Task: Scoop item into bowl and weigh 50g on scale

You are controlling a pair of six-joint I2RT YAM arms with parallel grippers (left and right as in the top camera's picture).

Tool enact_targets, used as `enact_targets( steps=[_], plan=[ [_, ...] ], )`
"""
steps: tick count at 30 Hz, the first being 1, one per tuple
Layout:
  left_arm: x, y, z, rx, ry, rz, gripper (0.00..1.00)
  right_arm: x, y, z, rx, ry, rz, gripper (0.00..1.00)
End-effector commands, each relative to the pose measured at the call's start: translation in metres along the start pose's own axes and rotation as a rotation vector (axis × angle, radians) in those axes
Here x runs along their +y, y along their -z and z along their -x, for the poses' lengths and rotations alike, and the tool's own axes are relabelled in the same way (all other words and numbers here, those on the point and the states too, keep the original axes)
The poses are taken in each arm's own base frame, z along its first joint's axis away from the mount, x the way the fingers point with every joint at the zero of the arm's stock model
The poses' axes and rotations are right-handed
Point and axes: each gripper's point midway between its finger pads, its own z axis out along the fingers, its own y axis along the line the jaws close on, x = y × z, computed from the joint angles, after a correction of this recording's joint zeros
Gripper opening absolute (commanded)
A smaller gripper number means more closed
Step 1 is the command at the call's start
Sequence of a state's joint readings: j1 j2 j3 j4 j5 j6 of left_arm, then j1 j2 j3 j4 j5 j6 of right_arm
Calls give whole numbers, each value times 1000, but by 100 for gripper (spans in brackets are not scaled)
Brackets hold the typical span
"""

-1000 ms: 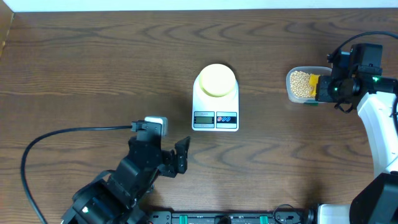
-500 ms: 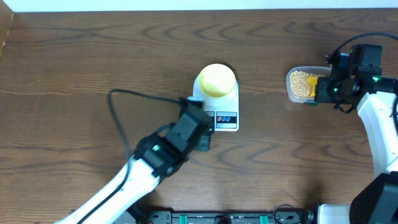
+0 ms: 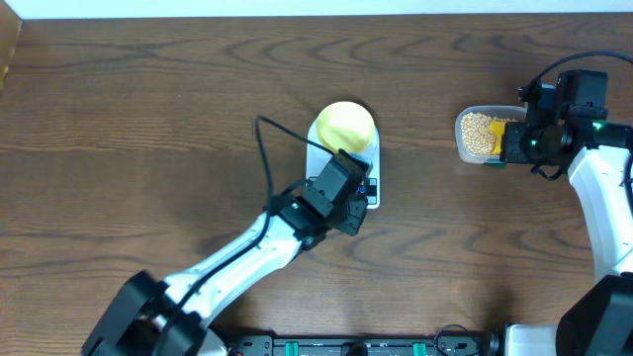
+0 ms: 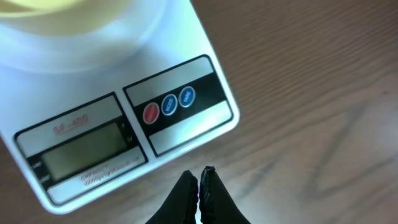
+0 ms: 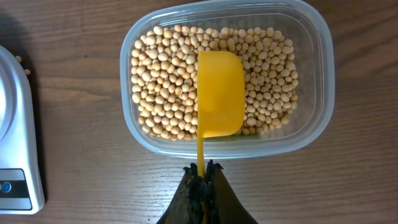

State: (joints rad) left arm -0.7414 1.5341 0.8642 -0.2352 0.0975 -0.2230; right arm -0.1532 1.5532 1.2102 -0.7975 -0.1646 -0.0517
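The white scale [image 3: 369, 156] stands mid-table with the pale-yellow bowl [image 3: 343, 127] on its platform. In the left wrist view the scale [image 4: 180, 132] shows its grey display [image 4: 87, 150] and its red and blue buttons [image 4: 169, 104], with the bowl [image 4: 62, 15] at the top edge. My left gripper [image 3: 361, 198] [image 4: 199, 177] is shut and empty, just in front of the scale's front edge, below the buttons. My right gripper [image 3: 509, 144] [image 5: 204, 168] is shut on the handle of a yellow scoop [image 5: 219, 93], which rests on the tan beans [image 5: 168, 93] [image 3: 478, 132].
The beans lie in a clear plastic tub [image 5: 323, 74] [image 3: 463, 148] at the right of the table, about a hand's width from the scale [image 5: 12, 124]. A black cable [image 3: 265, 148] loops off the left arm beside the scale's left side.
The left arm has swung from the table's front left up to the scale's front edge, and its jaws have closed. The right arm and scoop have not moved.
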Motion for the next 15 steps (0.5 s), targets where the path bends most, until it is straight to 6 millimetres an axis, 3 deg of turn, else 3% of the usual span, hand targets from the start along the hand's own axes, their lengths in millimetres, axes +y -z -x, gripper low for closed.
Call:
enact_targets(
  steps=[1,6,10,15],
  plan=[
    [12,-10,0,5,-58,68,7,-1,-1,-2,8,-23,11,1],
    [9,-10,11,-44,-74,56,7,-1,-1,-2,7,-23,11,1],
    [9,-10,11,-39,-188,59,7,-1,-1,-2,9,-23,11,1],
    [23,-9,10,-28,-264,140,7,-1,-1,-2,9,-23,11,1]
  ],
)
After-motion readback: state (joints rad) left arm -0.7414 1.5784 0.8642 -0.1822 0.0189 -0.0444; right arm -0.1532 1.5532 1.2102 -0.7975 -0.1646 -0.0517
